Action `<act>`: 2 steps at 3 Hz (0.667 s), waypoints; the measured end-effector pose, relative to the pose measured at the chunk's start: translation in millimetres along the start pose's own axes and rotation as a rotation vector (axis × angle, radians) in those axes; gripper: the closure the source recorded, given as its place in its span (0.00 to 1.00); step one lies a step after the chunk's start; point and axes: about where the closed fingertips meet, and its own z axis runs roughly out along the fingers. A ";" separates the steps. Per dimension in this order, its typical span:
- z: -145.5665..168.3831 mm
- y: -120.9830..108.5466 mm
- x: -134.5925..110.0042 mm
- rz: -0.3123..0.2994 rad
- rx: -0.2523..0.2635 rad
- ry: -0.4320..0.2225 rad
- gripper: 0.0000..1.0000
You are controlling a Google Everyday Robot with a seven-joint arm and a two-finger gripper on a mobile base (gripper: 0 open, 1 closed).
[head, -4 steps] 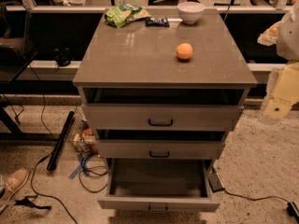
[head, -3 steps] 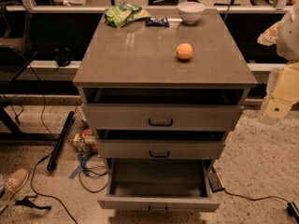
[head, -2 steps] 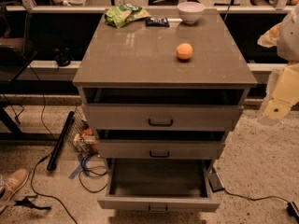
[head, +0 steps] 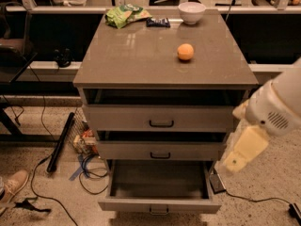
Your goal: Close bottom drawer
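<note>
0 closing done: bottom drawer (head: 159,185) sits fully pulled out.
Gripper (head: 243,152) hangs at 4 o'clock, apart from it; it is open.

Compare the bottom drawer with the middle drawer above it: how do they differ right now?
The bottom drawer is pulled far out, while the middle drawer is out only slightly. The bottom drawer shows its dark inside; the middle drawer's inside is hidden. The bottom drawer's front looks slimmer than the middle drawer's. Both have grey fronts. The gripper hangs to the right of the cabinet, near the middle drawer's level.
</note>
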 end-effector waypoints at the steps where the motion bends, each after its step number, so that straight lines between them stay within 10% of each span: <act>1: 28.2 12.2 8.0 0.042 -0.040 -0.016 0.00; 2: 28.2 12.2 8.0 0.042 -0.040 -0.016 0.00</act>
